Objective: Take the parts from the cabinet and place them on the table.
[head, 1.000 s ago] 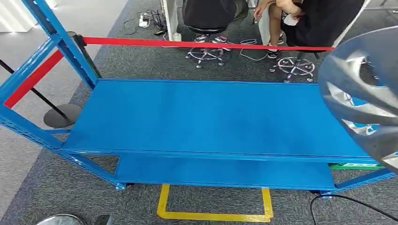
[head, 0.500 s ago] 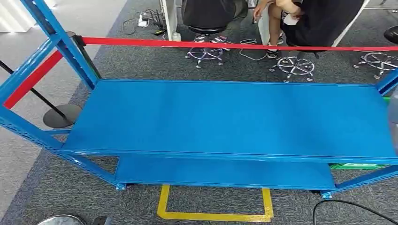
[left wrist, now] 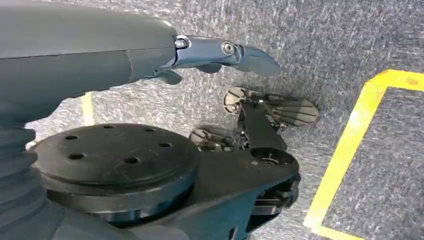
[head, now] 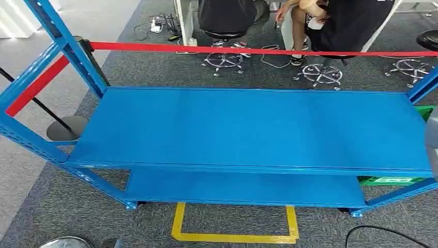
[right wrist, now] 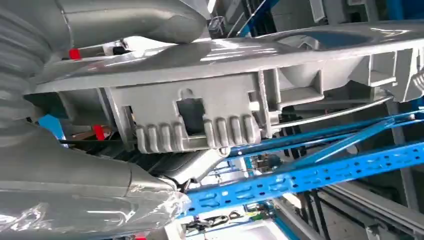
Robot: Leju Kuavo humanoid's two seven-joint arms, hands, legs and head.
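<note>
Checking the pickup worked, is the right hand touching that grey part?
Touching. The right wrist view shows the right hand wrapped around the grey part, its grey thumb pressed on top.

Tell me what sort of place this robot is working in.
Probably an indoor lab or demo area set up like a warehouse. A blue steel shelving rack stands on grey carpet, a red barrier belt ropes it off, yellow floor tape marks a standing spot, and people sit on office stools behind.

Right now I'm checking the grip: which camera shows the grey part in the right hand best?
The right wrist view: the grey part spans the picture, ribs and clips plain, gripped by the right hand. The head view catches a grey sliver at its right edge. The left wrist view faces the floor.
</note>
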